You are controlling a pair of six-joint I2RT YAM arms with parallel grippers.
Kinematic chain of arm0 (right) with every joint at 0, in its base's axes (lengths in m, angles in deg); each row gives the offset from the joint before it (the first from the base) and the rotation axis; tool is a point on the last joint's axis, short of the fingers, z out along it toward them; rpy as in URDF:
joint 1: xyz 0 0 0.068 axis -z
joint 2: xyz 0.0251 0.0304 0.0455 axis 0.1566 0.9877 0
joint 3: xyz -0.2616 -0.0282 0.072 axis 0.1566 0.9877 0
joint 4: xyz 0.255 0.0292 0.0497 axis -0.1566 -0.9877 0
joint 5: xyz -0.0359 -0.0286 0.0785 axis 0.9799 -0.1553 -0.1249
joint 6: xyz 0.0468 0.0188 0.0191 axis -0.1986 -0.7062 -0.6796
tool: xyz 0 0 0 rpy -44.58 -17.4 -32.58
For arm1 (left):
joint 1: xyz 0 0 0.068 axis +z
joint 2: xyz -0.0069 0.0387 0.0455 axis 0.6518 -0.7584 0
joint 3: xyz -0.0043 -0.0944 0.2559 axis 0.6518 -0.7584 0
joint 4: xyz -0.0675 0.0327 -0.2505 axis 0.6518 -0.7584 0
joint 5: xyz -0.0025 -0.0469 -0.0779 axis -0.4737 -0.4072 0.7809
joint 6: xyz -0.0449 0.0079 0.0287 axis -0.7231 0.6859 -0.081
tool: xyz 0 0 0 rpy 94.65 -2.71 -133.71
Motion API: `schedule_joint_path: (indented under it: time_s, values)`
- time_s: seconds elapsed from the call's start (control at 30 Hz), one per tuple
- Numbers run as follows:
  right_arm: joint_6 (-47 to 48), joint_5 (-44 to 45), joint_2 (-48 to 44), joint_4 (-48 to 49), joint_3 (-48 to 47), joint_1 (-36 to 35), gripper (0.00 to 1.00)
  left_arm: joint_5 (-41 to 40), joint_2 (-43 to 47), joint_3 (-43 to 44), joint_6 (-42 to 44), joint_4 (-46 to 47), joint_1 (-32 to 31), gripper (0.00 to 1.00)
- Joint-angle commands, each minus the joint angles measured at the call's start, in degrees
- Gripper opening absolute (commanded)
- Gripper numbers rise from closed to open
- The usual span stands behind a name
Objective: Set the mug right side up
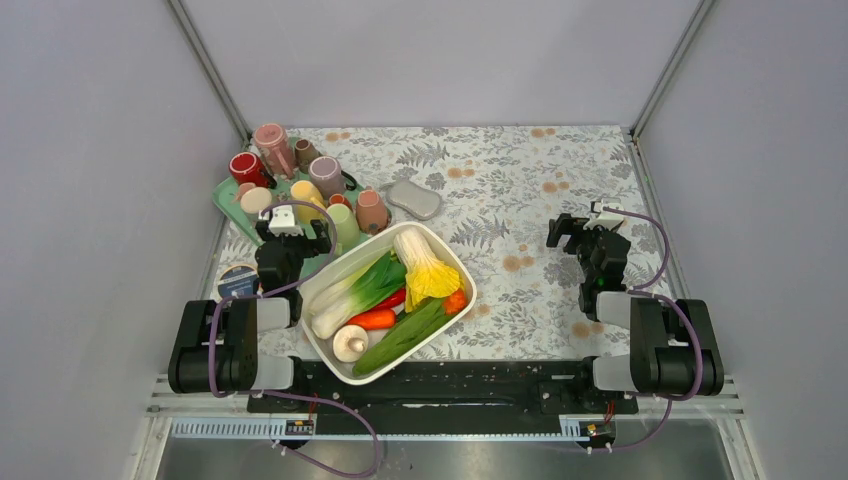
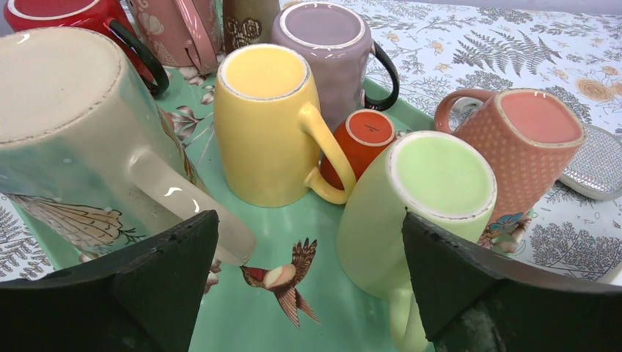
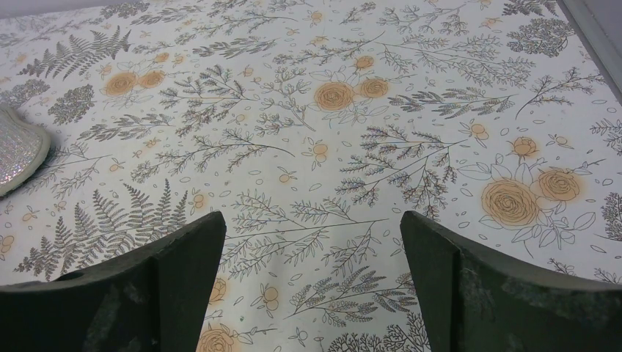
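Observation:
Several mugs stand bottom-up on a green tray (image 2: 249,308) at the table's back left (image 1: 225,200). In the left wrist view a cream bird-print mug (image 2: 66,125) is at left, a yellow mug (image 2: 264,125) in the middle, a pale green mug (image 2: 425,205) at right, and a salmon dotted mug (image 2: 528,147) just inside the tray's edge. A lilac mug (image 2: 323,51) and a small orange cup (image 2: 367,139) stand behind. My left gripper (image 2: 308,220) is open and empty, low over the tray between the cream and green mugs (image 1: 293,228). My right gripper (image 3: 312,220) is open and empty over bare tablecloth (image 1: 585,228).
A white basin (image 1: 471,285) full of toy vegetables sits at the front middle, right of my left arm. A grey glittery pad (image 1: 415,200) lies beside the tray. A round blue-and-white disc (image 1: 237,280) lies at the left edge. A red mug (image 2: 59,15) and a pink mug (image 2: 169,29) stand at the tray's back.

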Motion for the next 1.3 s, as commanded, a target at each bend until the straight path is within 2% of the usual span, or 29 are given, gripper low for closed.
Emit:
schedule_joint_path:
  time_s: [0.0,0.23,0.3,0.4,0.53,0.63,0.73,0.8,0.9,1.0,1.07,1.17,1.27]
  values:
    - [0.4,1.0,0.3,1.0,-0.1,0.2,0.99,0.7,0.4,0.8,0.5,1.5,-0.7,0.99]
    - [0.3,1.0,0.0,1.4,0.2,0.2,0.99,2.0,0.8,0.3,0.5,2.3,-0.5,0.99]
    - [0.3,1.0,0.0,1.5,0.3,0.2,0.99,2.3,3.7,0.6,0.3,-0.3,-0.4,0.99]
    - [0.1,1.0,-0.5,1.5,0.4,0.2,0.99,5.2,9.5,4.8,1.4,-12.8,0.2,0.99]
    - [-0.7,3.9,-5.6,-2.0,0.7,0.2,0.99,9.1,15.9,12.5,5.3,-31.3,0.8,0.99]
    - [-1.1,5.0,-9.8,-3.9,1.5,0.2,0.99,14.1,17.1,19.7,6.1,-49.3,2.0,0.99]
    - [-2.5,8.3,-14.6,-10.0,0.1,0.2,0.99,20.0,17.6,26.6,8.1,-63.3,2.6,0.98]
    - [-4.1,9.5,-16.1,-13.2,-1.0,0.2,0.99,21.8,17.0,31.1,10.0,-71.3,2.6,0.93]
    - [-4.4,7.9,-16.7,-14.1,-1.5,0.2,0.99,18.1,14.3,38.6,12.1,-82.5,2.5,0.79]
    - [-5.9,7.5,-16.4,-14.5,-2.4,0.2,0.99,10.9,10.9,44.2,12.7,-89.8,2.5,0.73]
    - [-7.1,6.3,-15.9,-14.6,-2.8,0.2,0.99,4.7,8.7,46.5,9.3,-92.4,2.5,0.67]
    - [-8.0,5.6,-15.5,-14.9,-3.4,0.2,0.99,-2.9,7.4,45.9,2.9,-91.2,2.6,0.66]
    - [-8.6,3.9,-15.7,-14.7,-3.5,0.2,0.99,-9.9,7.5,40.5,-3.5,-83.4,2.6,0.66]
